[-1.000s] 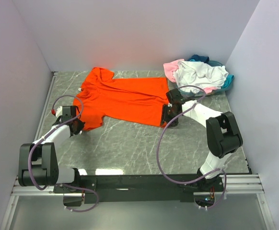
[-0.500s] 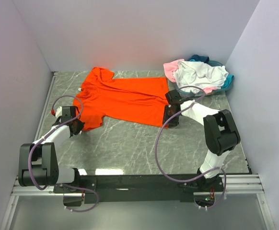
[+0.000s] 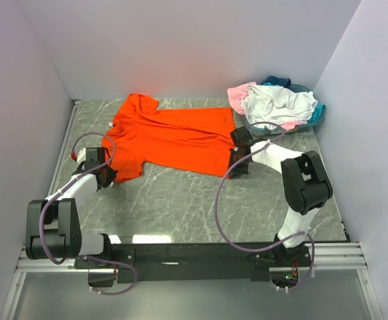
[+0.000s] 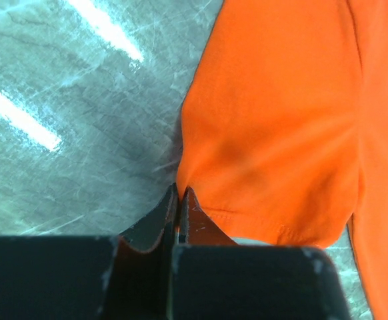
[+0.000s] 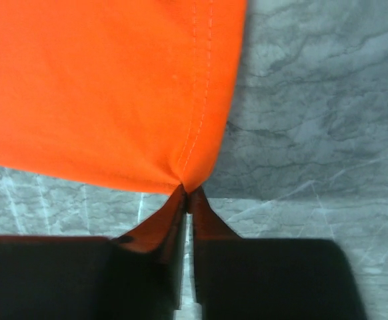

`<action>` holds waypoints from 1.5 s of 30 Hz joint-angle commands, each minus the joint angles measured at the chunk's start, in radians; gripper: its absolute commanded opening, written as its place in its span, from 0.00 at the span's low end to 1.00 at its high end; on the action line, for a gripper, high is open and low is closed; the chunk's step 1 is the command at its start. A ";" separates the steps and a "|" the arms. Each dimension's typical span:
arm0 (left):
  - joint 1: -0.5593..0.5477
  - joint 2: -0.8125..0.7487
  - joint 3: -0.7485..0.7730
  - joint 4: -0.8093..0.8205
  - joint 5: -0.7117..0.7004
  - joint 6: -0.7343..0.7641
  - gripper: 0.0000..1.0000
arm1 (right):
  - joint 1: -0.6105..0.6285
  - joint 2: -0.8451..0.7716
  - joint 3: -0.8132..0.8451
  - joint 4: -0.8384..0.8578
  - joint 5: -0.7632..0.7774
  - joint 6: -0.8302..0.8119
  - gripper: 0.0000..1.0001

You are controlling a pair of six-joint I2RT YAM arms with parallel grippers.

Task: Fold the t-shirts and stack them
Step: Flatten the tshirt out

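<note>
Both arms pinch the orange t-shirt [image 3: 174, 137].
The left gripper [image 4: 179, 197] clamps a sleeve corner, the right gripper [image 5: 187, 194] a hem corner.

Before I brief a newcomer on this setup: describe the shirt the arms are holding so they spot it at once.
On the grey marble table, look left of the crumpled pile in the far right corner. The orange t-shirt lies spread out there, the left gripper pinching a sleeve, the right gripper its hem corner. It alone is orange and laid flat.
</note>
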 commanded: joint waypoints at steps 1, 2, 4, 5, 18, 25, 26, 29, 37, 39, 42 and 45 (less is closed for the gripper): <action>0.011 -0.033 0.057 -0.013 0.012 0.026 0.01 | -0.002 0.039 0.013 -0.009 -0.002 -0.020 0.01; 0.013 -0.037 0.078 -0.020 0.015 0.035 0.01 | -0.004 0.033 0.018 -0.019 -0.002 -0.024 0.00; 0.020 -0.046 0.106 -0.039 0.017 0.048 0.01 | -0.004 0.019 0.039 -0.061 -0.004 -0.046 0.00; 0.025 -0.059 0.138 -0.060 0.017 0.063 0.01 | -0.004 0.005 0.048 -0.078 -0.004 -0.052 0.00; 0.045 -0.256 0.227 -0.276 -0.054 0.094 0.01 | 0.013 -0.052 0.075 -0.243 -0.068 -0.101 0.00; 0.043 -0.411 0.193 -0.427 -0.121 0.060 0.01 | 0.048 -0.099 0.018 -0.297 -0.083 -0.093 0.00; 0.043 -0.439 0.190 -0.457 -0.128 0.051 0.01 | 0.055 -0.111 0.012 -0.302 -0.083 -0.092 0.00; 0.043 -0.491 0.183 -0.510 -0.154 0.036 0.01 | 0.065 -0.134 -0.019 -0.315 -0.083 -0.084 0.00; 0.039 -0.559 0.161 -0.504 -0.149 0.048 0.01 | 0.073 -0.161 -0.050 -0.326 -0.068 -0.070 0.00; 0.037 -0.540 0.156 -0.478 -0.126 0.066 0.01 | 0.075 -0.158 -0.039 -0.326 -0.060 -0.067 0.00; 0.019 -0.502 0.144 -0.421 -0.102 0.097 0.01 | 0.073 -0.151 -0.027 -0.322 -0.059 -0.061 0.00; -0.007 -0.447 0.152 -0.387 -0.094 0.126 0.01 | 0.073 -0.145 -0.016 -0.322 -0.057 -0.056 0.00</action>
